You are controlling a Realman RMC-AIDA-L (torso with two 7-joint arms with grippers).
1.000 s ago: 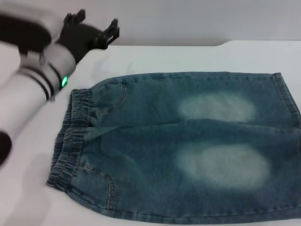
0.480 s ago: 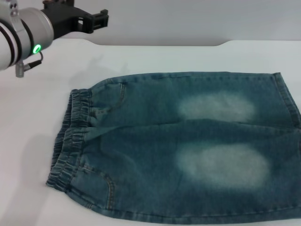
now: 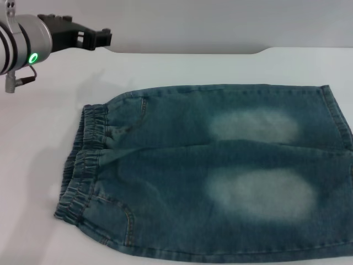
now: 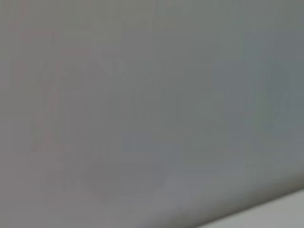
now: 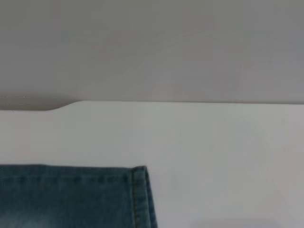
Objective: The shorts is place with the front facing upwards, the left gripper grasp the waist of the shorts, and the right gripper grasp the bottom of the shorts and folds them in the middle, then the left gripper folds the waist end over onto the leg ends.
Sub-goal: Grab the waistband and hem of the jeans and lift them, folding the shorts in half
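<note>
The blue denim shorts [image 3: 220, 171] lie flat on the white table [image 3: 182, 69], front up, with two pale faded patches showing. The waist of the shorts [image 3: 88, 138], a puckered elastic band, is at the left. The bottom of the shorts [image 3: 337, 113], the flat stitched leg ends, runs off the right edge of the head view. One hem corner [image 5: 139, 194] shows in the right wrist view. My left gripper [image 3: 91, 36] hovers open and holding nothing at the far left corner, well behind the waist and apart from it. The right gripper is out of view.
The table's back edge [image 3: 193, 53] meets a grey wall, with a step in the edge at the back right [image 3: 263, 51]. Bare white table surface lies left of the waistband and behind the shorts. The left wrist view shows grey wall and a bit of white table at the bottom right.
My left arm has moved to the left, from just behind the waistband to the far left corner. The shorts have not moved.
</note>
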